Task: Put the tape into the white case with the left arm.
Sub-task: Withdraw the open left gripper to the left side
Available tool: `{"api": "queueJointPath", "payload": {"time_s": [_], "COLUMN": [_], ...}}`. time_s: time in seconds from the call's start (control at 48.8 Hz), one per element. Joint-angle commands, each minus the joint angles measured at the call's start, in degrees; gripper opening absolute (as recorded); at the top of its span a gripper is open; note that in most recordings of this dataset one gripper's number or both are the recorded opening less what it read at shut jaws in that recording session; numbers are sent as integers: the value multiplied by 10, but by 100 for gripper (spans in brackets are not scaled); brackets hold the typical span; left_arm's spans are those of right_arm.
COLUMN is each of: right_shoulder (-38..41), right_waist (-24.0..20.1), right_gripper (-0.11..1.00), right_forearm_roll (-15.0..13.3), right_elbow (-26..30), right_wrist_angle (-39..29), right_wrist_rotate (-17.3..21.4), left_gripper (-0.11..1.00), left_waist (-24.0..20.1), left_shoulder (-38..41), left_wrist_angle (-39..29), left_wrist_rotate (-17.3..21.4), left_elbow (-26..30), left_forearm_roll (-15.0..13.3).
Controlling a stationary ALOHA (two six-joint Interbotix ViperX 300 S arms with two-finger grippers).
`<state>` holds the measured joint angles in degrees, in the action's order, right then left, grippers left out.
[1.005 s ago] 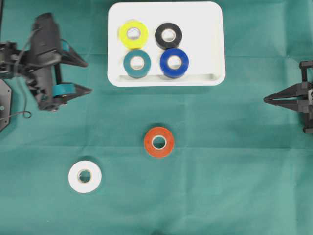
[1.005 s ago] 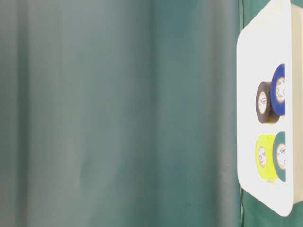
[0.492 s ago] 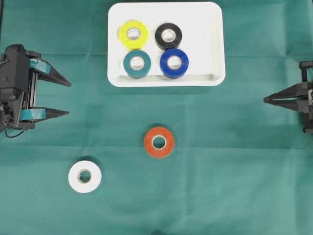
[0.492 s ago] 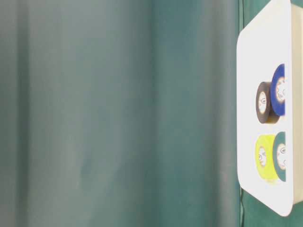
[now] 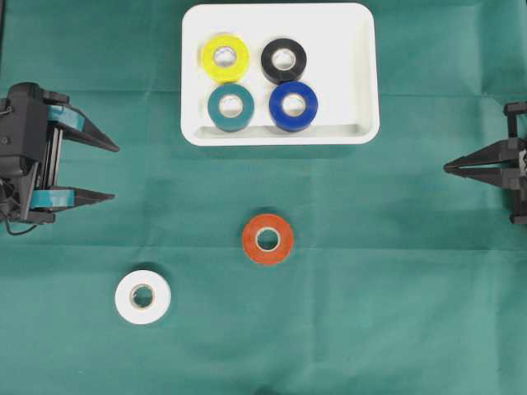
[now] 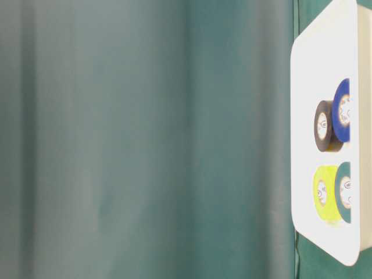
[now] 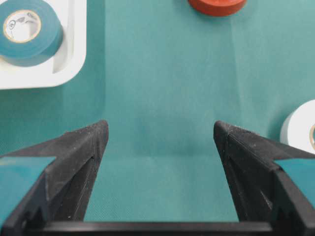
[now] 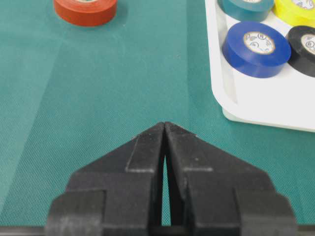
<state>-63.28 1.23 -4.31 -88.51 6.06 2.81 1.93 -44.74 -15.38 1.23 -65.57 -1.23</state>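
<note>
- Left claw (image 5: 111, 173) spread wide, nothing in it, parked at the left edge of the surface (image 5: 395, 271), tips pointing toward the middle.
- Right claw (image 5: 449, 168) pinched closed, empty, idle at the right edge.
- White case (image 5: 362, 74) at top centre holds four rolls: yellow tape (image 5: 225, 57), black tape (image 5: 284, 59), teal tape (image 5: 230, 107), blue tape (image 5: 293, 105).
- Still loose on the green cloth: orange tape (image 5: 268, 239) near centre, white tape (image 5: 142, 296) lower left. Well apart from each other and from the case.
- Either could be the next target; white sits nearer the left claw.
- Risks, my read:
  - Rolls lie flat, so a tip landing on the rim instead of straddling it could skid the roll away.
  - Case's left half is crowded; dropping there could stack on or knock the teal or yellow roll. The right strip is free.
  - Coming in low over the raised rim could shove the case.
</note>
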Motion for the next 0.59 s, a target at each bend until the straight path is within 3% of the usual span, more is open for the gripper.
{"api": "queueJointPath", "payload": {"time_s": [0.0,0.287,0.574], "right_shoulder": [3,3,3], "right_waist": [1,1,1], "right_gripper": [-9,-9,-9], "right_forearm_roll": [0,0,0], "right_elbow": [6,6,6], "right_wrist_angle": [4,5,4], "right_wrist_rotate": [1,1,1], "left_gripper": [87,87,86], "left_waist": [2,6,29], "left_shoulder": [0,12,89], "left_wrist_angle": [4,4,4], "left_wrist_rotate": [1,0,1], "left_elbow": [6,11,53], "left_forearm_roll": [-1,-1,-1]}}
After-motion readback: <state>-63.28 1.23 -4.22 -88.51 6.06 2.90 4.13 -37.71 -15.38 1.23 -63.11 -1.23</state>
